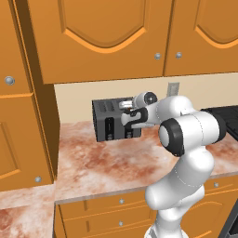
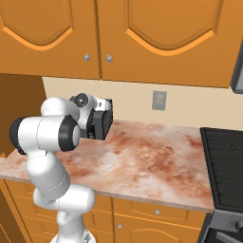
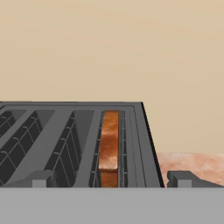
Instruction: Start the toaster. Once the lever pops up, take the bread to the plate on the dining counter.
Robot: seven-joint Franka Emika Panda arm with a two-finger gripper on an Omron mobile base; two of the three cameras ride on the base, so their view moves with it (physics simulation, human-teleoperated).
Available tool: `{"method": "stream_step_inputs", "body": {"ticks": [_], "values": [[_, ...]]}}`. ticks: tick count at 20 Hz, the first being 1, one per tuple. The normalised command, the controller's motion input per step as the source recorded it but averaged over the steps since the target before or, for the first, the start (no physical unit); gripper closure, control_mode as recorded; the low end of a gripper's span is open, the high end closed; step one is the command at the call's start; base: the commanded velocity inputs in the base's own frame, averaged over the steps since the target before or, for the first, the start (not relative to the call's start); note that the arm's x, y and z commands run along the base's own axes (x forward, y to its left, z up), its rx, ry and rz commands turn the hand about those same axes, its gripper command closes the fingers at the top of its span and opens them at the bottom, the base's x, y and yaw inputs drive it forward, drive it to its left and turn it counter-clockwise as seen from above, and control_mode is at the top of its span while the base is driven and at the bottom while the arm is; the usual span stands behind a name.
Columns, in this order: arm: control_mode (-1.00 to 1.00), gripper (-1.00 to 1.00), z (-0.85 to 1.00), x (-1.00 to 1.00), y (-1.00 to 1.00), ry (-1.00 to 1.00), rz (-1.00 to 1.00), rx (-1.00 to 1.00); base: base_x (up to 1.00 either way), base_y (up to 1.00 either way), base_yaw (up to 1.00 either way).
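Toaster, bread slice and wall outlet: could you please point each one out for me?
toaster (image 1: 108, 122): left base view, front face.
bread slice (image 3: 109, 146): hand view, top edge in the rightmost slot.
wall outlet (image 2: 159, 100): right base view, plate centre.

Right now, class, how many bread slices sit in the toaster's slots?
1. The bread stands in the rightmost slot of the toaster, seen from the hand view; the other visible slots look empty, though the leftmost is cut off.

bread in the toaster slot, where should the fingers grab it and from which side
Probably the top edge of the bread, coming straight down from above the toaster. The slice stands upright on edge in the rightmost slot, walled in by the slot sides, so only its top is reachable; one finger on each broad face.
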Motion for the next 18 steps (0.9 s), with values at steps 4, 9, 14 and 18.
{"method": "stream_step_inputs", "body": {"ticks": [4,9,14,18], "values": [[-1.0,-1.0,0.0,0.0,0.0,0.0,0.0,0.0,0.0,0.0,0.0],[-1.0,-1.0,0.0,0.0,0.0,0.0,0.0,0.0,0.0,0.0,0.0],[-1.0,-1.0,0.0,0.0,0.0,0.0,0.0,0.0,0.0,0.0,0.0],[-1.0,-1.0,0.0,0.0,0.0,0.0,0.0,0.0,0.0,0.0,0.0]]}}
